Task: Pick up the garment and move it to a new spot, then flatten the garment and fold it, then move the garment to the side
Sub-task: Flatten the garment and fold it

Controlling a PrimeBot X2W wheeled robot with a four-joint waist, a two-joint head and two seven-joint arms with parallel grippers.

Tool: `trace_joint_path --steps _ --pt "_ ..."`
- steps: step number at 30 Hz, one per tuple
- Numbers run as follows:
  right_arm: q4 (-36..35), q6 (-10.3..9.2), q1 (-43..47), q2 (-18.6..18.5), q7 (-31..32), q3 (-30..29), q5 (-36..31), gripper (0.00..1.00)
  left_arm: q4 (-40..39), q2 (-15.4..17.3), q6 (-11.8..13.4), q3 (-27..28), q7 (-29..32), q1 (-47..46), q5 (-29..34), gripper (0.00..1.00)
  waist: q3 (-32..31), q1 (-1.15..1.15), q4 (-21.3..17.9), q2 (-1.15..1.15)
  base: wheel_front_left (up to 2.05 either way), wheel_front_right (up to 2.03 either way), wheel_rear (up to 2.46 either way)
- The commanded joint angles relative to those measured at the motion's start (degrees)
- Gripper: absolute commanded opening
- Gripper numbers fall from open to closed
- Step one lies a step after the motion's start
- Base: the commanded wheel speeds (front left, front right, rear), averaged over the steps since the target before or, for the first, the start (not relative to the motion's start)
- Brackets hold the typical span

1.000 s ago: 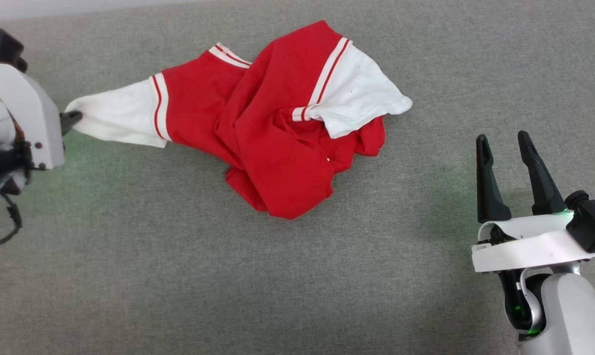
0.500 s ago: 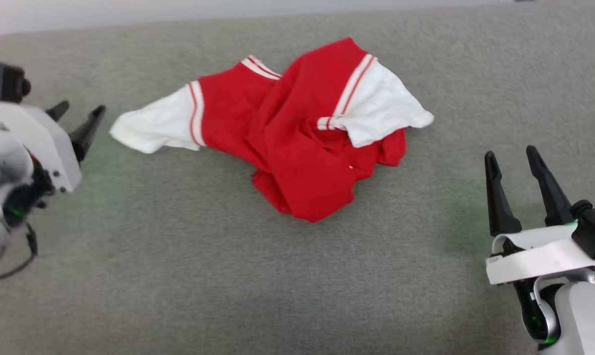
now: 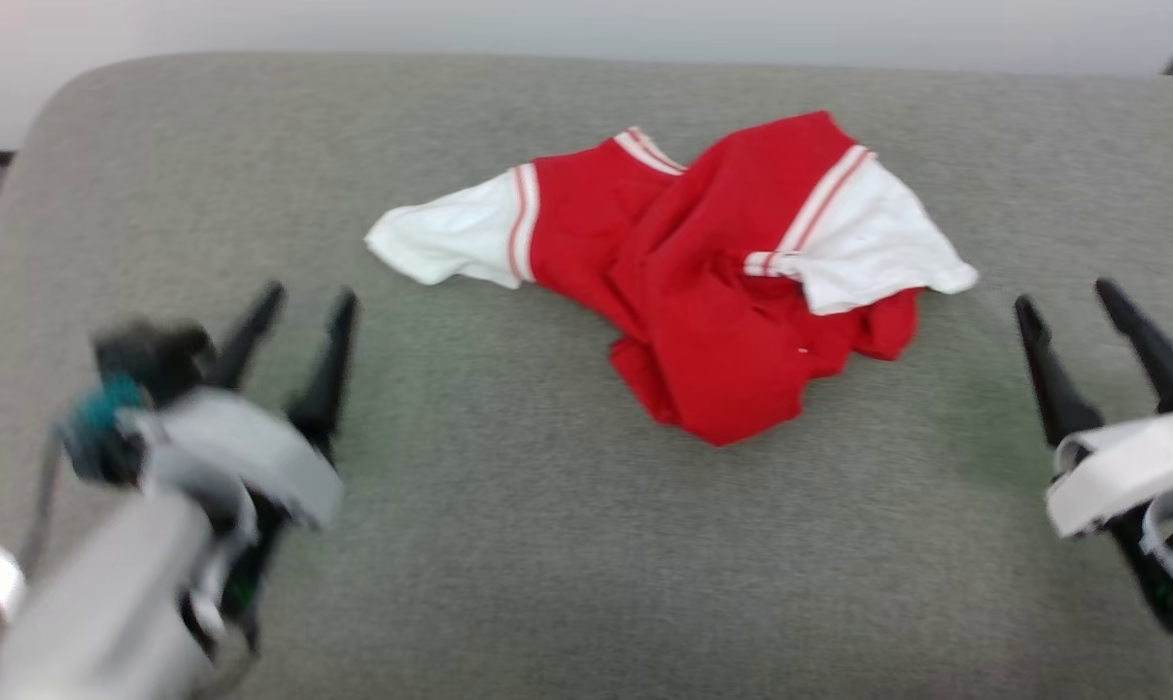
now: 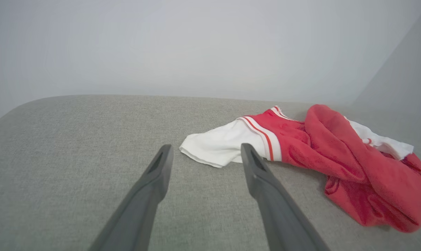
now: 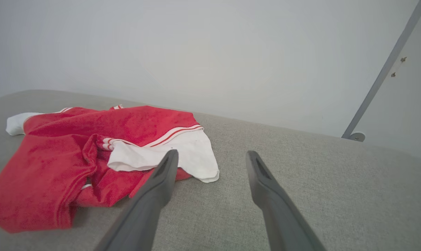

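- A grey fabric surface (image 3: pixel 547 564) is spreading across the whole work area, its far-left corner rounding off in the head view.
- A pale plain wall (image 4: pixel 196 45) is rising behind the surface's far edge.
- The garment (image 3: pixel 703 292) is lying crumpled on the grey surface, toward the far middle, between the two grippers and touching neither. Its red body is bunching into thick folds, with the bulkiest lump sagging toward the robot.
- The left gripper (image 3: pixel 310 299) is hovering at the lower left of the head view, blurred there. In the left wrist view (image 4: pixel 206 147) its two dark fingers are standing wide apart with nothing between them, pointing toward the garment.
- The right gripper (image 3: pixel 1064 297) is sitting at the lower right, its fingers likewise spreading wide and gripping nothing (image 5: pixel 212 153), close to the garment's right edge but apart from it.
- The left white sleeve (image 3: pixel 445 243) is stretching out flat toward the robot's left, a red-and-white stripe band joining it to the red body.
- The right white sleeve (image 3: pixel 878 248) is draping over the red folds on the garment's right side, its point reaching toward the right gripper.
- A thin grey bar (image 5: pixel 381 80) is slanting up the wall in the right wrist view.
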Motion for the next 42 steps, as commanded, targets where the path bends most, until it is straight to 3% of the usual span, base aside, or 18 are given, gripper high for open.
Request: trace_joint_path --steps 1,6,12,19,24,31,36,37,38,42 --pt "-0.3 -0.08 -1.5 -0.9 1.9 0.9 1.1 1.00 -2.4 -1.1 1.2 2.9 0.1 3.7 3.5 1.00 0.5 0.00 2.6 0.00 0.00 0.00 0.00" --pt "1.0 -0.08 -7.0 -6.9 13.1 4.9 4.9 1.00 -11.7 -8.1 3.7 14.9 0.0 15.8 14.8 1.00 1.7 0.00 5.2 0.00 0.00 0.00 0.00" --pt "5.4 -0.08 -15.8 -13.8 27.2 10.6 11.5 1.00 -15.9 -13.8 1.4 20.1 0.0 21.5 24.6 1.00 4.4 0.00 8.6 0.00 0.00 0.00 0.00" --pt "11.6 -0.08 -28.4 -19.0 46.1 15.9 19.8 1.00 -17.1 -18.8 -2.5 22.9 0.0 22.3 31.1 1.00 9.8 0.00 11.9 0.00 0.00 0.00 0.00" --pt "15.5 -0.08 -36.7 -19.2 55.2 17.9 20.0 1.00 -17.0 -21.9 -5.4 24.7 0.0 20.9 34.2 1.00 13.7 0.00 13.4 0.00 0.00 0.00 0.00" --pt "18.4 -0.08 -42.7 -17.7 58.0 20.7 18.0 1.00 -16.8 -24.5 -8.2 27.4 0.0 19.7 36.8 1.00 16.4 0.00 13.8 0.00 0.00 0.00 0.00" --pt "19.7 -0.07 -43.0 -16.7 61.4 25.9 17.7 1.00 -16.8 -25.5 -10.2 28.9 0.0 18.3 38.2 1.00 17.1 0.00 13.5 0.00 0.00 0.00 0.00" --pt "19.6 -0.06 -43.0 -16.5 61.3 26.6 18.1 0.29 -16.9 -25.3 -10.5 29.0 0.0 17.9 38.7 1.00 17.1 0.00 13.3 0.00 0.00 0.00 0.00" --pt "19.6 -0.06 -43.1 -16.4 61.0 27.0 18.4 0.00 -16.9 -25.0 -10.8 29.2 0.0 17.5 38.8 1.00 17.2 0.00 13.0 0.00 0.00 0.00 0.00" --pt "19.7 -0.07 -43.9 -16.9 61.9 29.0 19.3 0.00 -16.8 -21.6 -11.8 28.5 0.1 13.5 39.8 1.00 17.5 0.00 11.8 0.00 0.00 0.00 0.00"
